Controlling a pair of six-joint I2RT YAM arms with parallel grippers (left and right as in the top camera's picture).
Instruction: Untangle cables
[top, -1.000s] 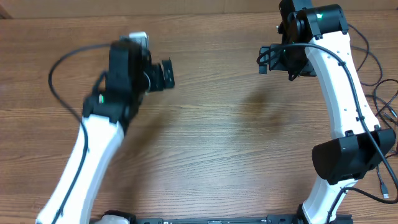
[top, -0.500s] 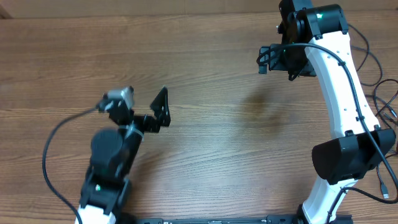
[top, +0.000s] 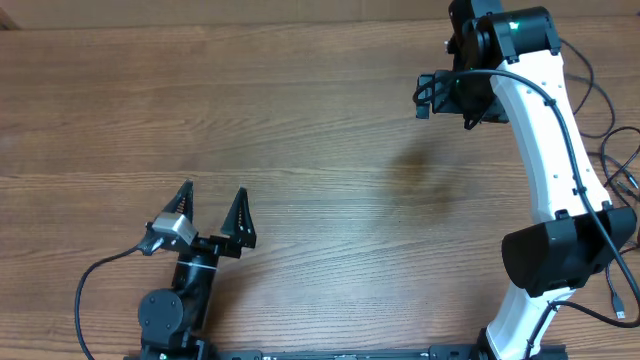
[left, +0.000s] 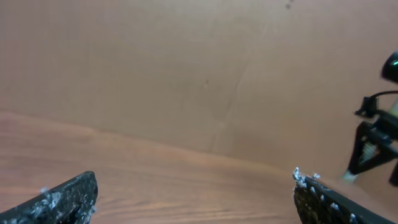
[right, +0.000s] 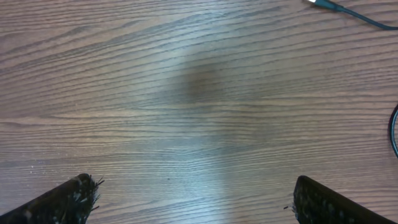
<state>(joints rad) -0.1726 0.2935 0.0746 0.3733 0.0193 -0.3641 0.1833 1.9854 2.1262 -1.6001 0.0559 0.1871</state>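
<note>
Thin black cables (top: 620, 165) lie loose at the table's right edge, beyond the right arm, and one plug end (top: 617, 300) lies near the right arm's base. The right wrist view shows a silver-tipped plug (right: 324, 5) at its top right and a cord arc (right: 394, 132) at its right edge. My right gripper (top: 428, 96) is open and empty above bare wood at the far right; its fingers (right: 196, 199) are spread wide. My left gripper (top: 213, 192) is open and empty at the near left, far from the cables, with its fingers (left: 196, 199) wide apart.
The wooden table (top: 320, 180) fills the overhead view. The white right arm (top: 560, 160) runs from the near right edge to the far right. The left arm's own black wire (top: 85, 290) loops at the near left. The right arm's gripper (left: 376, 146) shows in the left wrist view.
The left arm has pulled back from the far left of the table to the near left edge, with its gripper spread open. The right arm has not moved.
</note>
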